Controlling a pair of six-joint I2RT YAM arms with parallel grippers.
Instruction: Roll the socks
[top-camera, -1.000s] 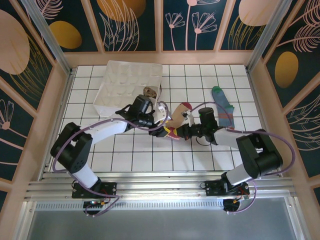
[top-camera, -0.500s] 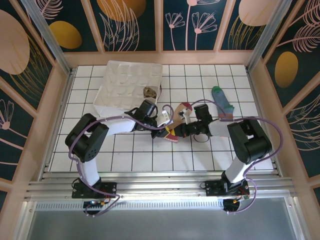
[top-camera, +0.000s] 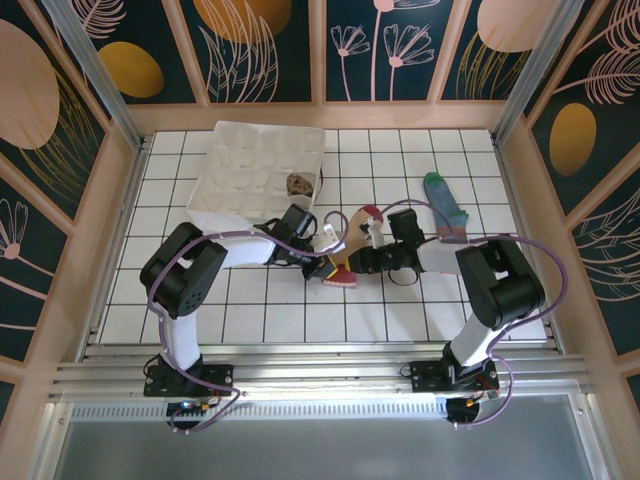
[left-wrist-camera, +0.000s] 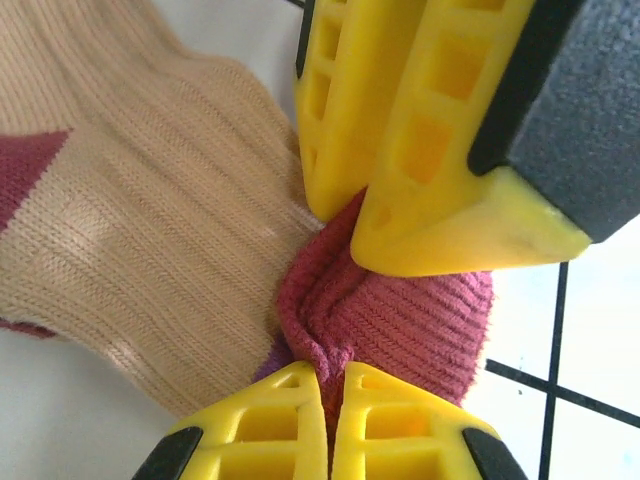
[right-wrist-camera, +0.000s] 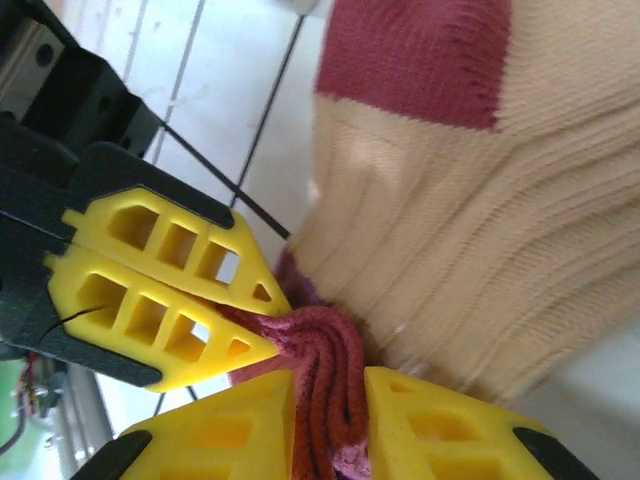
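Note:
The beige sock (top-camera: 352, 235) with a red toe lies on the tiled table (top-camera: 270, 310), its dark red cuff (left-wrist-camera: 400, 320) bunched up. My left gripper (top-camera: 322, 262) (left-wrist-camera: 331, 368) is shut on a fold of that cuff. My right gripper (top-camera: 355, 265) (right-wrist-camera: 330, 385) holds the same cuff from the opposite side, with thick folds filling the gap between its jaws. The tips of the two grippers nearly touch. The blue-grey sock (top-camera: 445, 210) with a green toe lies flat to the right. The tan argyle sock (top-camera: 298, 184) sits in the white tray (top-camera: 240, 170).
The white compartment tray stands at the back left, close to my left arm. Wooden walls ring the table. Open tiles lie in front of the grippers and at the far right.
My left gripper has closed on the cuff beside the right gripper. The left arm swung in and down toward the table. The right jaws have parted slightly.

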